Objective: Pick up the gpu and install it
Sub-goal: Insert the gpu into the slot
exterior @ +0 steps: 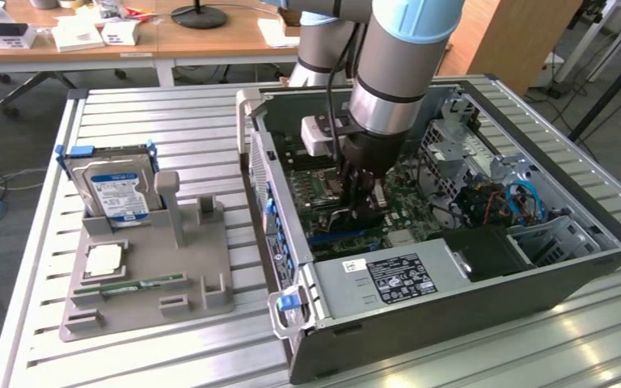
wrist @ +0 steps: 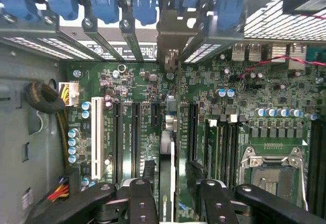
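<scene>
Black fingers (wrist: 170, 193) open around gpu (wrist: 167, 132), edge-on between them, lowered over motherboard (wrist: 142, 81) slot, bracket at rear opening, seating unconfirmed.

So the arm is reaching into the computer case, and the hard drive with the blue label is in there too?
Not quite: the fingers are open around the card in the case, but the hard drive stands outside, in the grey holder, per the exterior view.
</scene>
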Controlling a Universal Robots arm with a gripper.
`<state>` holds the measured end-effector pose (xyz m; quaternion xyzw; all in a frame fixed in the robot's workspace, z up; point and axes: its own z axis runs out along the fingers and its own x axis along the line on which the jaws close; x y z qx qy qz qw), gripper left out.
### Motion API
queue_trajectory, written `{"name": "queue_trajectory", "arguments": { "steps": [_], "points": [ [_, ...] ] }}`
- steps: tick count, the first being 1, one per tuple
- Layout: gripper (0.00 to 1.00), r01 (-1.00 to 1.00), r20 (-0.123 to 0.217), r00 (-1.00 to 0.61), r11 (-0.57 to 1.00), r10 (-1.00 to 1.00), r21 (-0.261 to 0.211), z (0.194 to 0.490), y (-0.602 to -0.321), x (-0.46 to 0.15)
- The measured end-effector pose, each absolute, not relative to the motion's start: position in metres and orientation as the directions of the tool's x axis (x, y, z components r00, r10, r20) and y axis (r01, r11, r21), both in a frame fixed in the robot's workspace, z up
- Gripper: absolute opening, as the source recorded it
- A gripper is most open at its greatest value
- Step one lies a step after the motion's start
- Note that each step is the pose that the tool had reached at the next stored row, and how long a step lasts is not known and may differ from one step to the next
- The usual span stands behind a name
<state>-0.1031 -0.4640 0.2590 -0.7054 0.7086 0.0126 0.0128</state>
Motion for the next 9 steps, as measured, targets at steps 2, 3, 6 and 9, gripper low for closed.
{"name": "queue_trajectory", "arguments": {
  "steps": [2, 3, 6, 9],
  "points": [
    [0.39, -1.0, -0.036, -0.005, 0.005, -0.999, 0.0, 0.266, -0.464, -0.103],
    [0.39, -1.0, -0.036, -0.005, 0.005, -0.999, 0.0, 0.27, -0.464, -0.103],
    [0.39, -1.0, -0.036, -0.005, 0.005, -0.999, 0.0, 0.281, -0.464, -0.103],
    [0.39, -1.0, -0.036, -0.004, 0.004, -0.999, 0.0, 0.292, -0.464, -0.103]
  ]
}}
